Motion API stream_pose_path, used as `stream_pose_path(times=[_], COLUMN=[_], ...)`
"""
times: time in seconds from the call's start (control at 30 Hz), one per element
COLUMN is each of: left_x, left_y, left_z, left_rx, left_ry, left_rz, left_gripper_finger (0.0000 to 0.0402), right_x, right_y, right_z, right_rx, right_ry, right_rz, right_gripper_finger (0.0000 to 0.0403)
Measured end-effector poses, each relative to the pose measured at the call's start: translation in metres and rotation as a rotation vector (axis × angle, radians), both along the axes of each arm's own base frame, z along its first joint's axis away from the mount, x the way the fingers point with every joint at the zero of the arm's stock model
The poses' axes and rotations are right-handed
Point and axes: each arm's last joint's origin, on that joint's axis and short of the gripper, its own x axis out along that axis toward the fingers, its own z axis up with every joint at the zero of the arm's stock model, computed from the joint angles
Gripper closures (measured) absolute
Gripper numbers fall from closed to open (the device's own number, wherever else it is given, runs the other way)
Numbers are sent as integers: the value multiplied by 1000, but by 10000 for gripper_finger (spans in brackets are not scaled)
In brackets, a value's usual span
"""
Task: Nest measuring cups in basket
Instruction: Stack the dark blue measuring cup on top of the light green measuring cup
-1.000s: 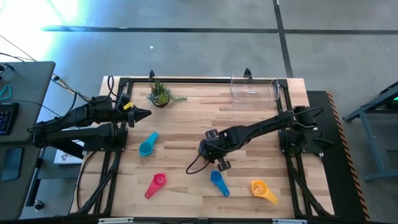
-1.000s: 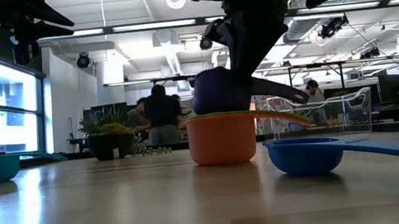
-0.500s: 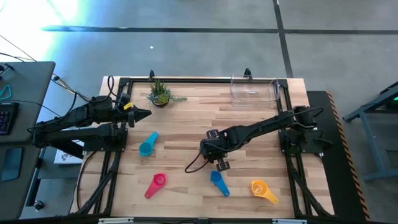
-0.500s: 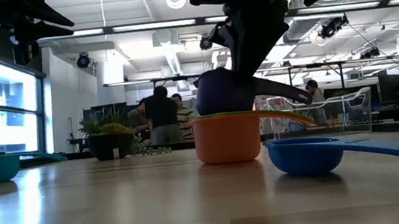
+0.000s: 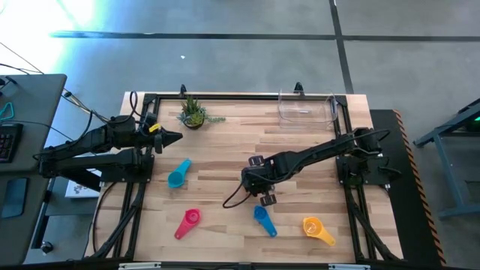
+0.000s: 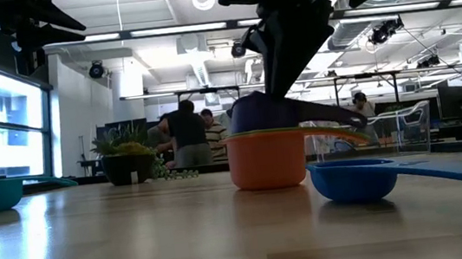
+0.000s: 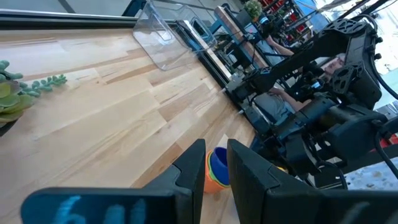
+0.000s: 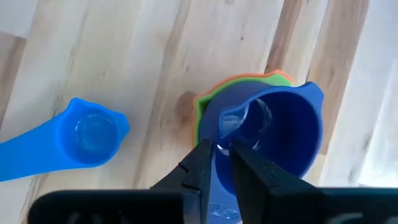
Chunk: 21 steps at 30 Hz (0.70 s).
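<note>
Right gripper [image 8: 216, 163] sits over my stack at mid-table, its fingers a narrow gap apart astride the purple cup's [image 8: 273, 127] rim; I cannot tell whether they grip it. That cup sits nested in the green cup [image 8: 200, 118], which is inside the orange cup [image 6: 267, 158]. Just beside the stack lies the blue cup [image 5: 262, 220], with the yellow cup [image 5: 316, 229] near it. Pink cup [image 5: 187, 223] and teal cup [image 5: 178, 174] lie well apart toward my left side. Basket [image 5: 306, 107] stands at the far edge. Left gripper [image 5: 174, 136] hovers near the plant [image 5: 193, 113], fingers slightly parted, holding nothing.
</note>
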Motion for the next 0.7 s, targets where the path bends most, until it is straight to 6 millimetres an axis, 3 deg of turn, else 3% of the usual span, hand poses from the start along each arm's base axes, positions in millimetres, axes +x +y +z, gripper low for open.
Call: stream_pose_path(times=[0.33,0.7], left_x=[0,0], left_y=[0,0], left_z=[0,0], left_rx=[10,22], left_ry=[3,6], left_rz=[-3,-7], left_gripper_finger=[344,344], right_x=[4,8], right_y=[1,1], right_z=[2,4], right_rx=[7,58], right_ry=[-44,-89], right_rz=[-9,-80], right_gripper_finger=[304,300])
